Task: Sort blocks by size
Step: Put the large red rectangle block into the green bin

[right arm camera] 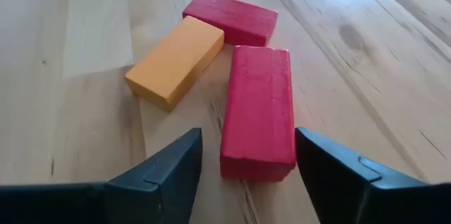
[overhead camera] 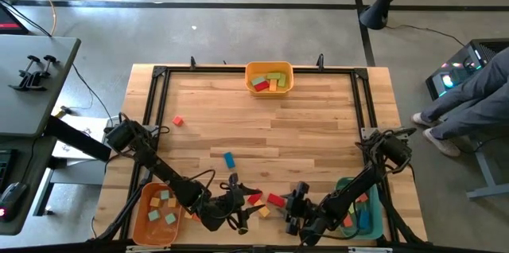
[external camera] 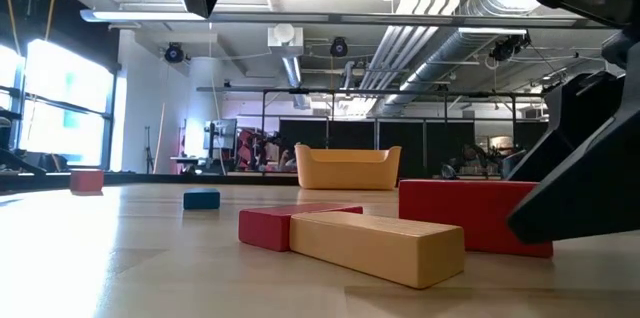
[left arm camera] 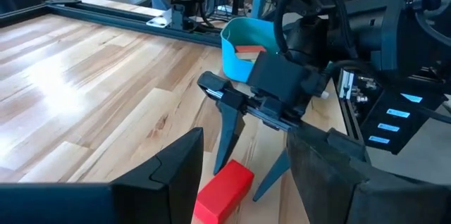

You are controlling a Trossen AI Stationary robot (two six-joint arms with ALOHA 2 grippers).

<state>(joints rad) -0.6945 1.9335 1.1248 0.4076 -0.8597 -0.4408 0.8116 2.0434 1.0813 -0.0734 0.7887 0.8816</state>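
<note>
Three blocks lie flat near the table's front edge: a red bar [right arm camera: 257, 111], an orange bar [right arm camera: 176, 58] and a second red bar [right arm camera: 231, 16]. My right gripper [right arm camera: 248, 139] is open and low over the table. Its fingers stand on either side of the first red bar's near end without touching it. My left gripper [overhead camera: 238, 205] is open just left of the group with nothing between its fingers. In its wrist view the right gripper's fingers [left arm camera: 227, 129] straddle the red bar [left arm camera: 222, 192]. A blue block [overhead camera: 229, 159] and a small red cube [overhead camera: 178, 120] lie farther off.
A yellow bin [overhead camera: 269, 68] with blocks stands at the far edge. An orange bin [overhead camera: 141, 219] with small blocks is at the near left corner, and a teal bin [overhead camera: 367, 221] with blocks at the near right. A black frame [overhead camera: 159, 74] runs along the table's edges. A person's legs [overhead camera: 469, 102] show to the right.
</note>
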